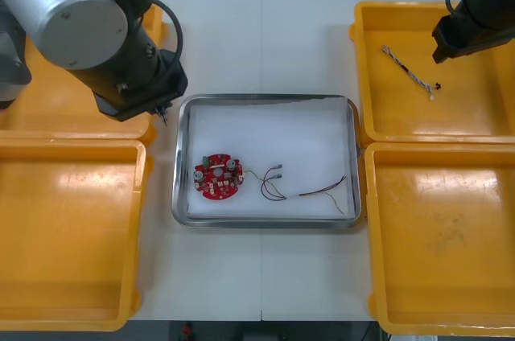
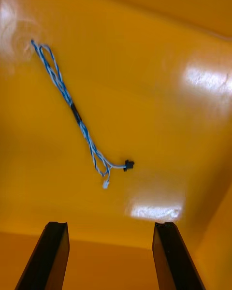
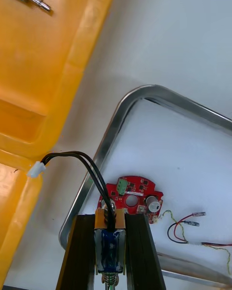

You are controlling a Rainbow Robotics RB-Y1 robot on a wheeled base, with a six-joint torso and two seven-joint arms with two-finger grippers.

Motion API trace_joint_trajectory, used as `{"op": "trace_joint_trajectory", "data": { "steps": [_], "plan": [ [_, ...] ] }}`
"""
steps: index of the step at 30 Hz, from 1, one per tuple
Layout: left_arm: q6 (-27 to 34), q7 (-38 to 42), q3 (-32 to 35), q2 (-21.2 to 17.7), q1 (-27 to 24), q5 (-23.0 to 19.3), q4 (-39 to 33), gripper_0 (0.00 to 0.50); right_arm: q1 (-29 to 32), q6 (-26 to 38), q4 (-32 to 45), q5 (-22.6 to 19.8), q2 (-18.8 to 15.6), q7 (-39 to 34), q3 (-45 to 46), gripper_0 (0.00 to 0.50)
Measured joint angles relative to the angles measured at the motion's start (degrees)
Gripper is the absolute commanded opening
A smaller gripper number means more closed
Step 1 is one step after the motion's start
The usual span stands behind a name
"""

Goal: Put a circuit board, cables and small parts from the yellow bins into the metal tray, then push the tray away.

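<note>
Your bench (image 1: 265, 35) has yellow bins on both sides and the metal tray (image 1: 181, 164) in the middle, white inside. The right arm is over the far right bin (image 1: 386, 116). The right gripper (image 2: 110, 224) is spread wide with nothing in it. The blue and white cable (image 2: 72, 108) lies flat on that bin's floor, ahead of the fingers and clear of them, its black plug end nearest. The left arm is at the tray's far left corner, between the far left bin (image 3: 48, 67) and the tray. The left gripper (image 3: 111, 217) is clamped on a small metal part (image 3: 110, 251), whose black cable (image 3: 72, 154) loops up out of the fingers to a white plug. In the tray, the circuit board (image 1: 217, 178) sits at the left, with the red and yellow cable (image 1: 322, 191) just beside it on the right
</note>
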State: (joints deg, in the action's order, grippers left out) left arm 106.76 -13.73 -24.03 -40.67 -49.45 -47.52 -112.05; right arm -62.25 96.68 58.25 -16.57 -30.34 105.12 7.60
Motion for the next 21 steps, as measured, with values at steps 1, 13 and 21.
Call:
{"op": "trace_joint_trajectory", "data": {
  "steps": [1,13,21],
  "plan": [
    [-0.75,-0.01,-0.85,0.22,-0.22,0.24,0.00,0.000,-0.69,-1.45,-1.48,-0.03,0.00,0.04,0.00,0.500],
    [-10.44,-7.70,-9.92,4.91,-1.95,6.67,6.37,0.000,-5.90,-13.89,-16.24,-0.28,1.06,0.69,0.02,0.500],
    [-16.75,-14.39,-15.17,7.55,-2.14,10.89,13.00,0.000,-6.41,-21.42,-23.03,-0.54,2.94,0.81,0.34,0.500]
  ]
}}
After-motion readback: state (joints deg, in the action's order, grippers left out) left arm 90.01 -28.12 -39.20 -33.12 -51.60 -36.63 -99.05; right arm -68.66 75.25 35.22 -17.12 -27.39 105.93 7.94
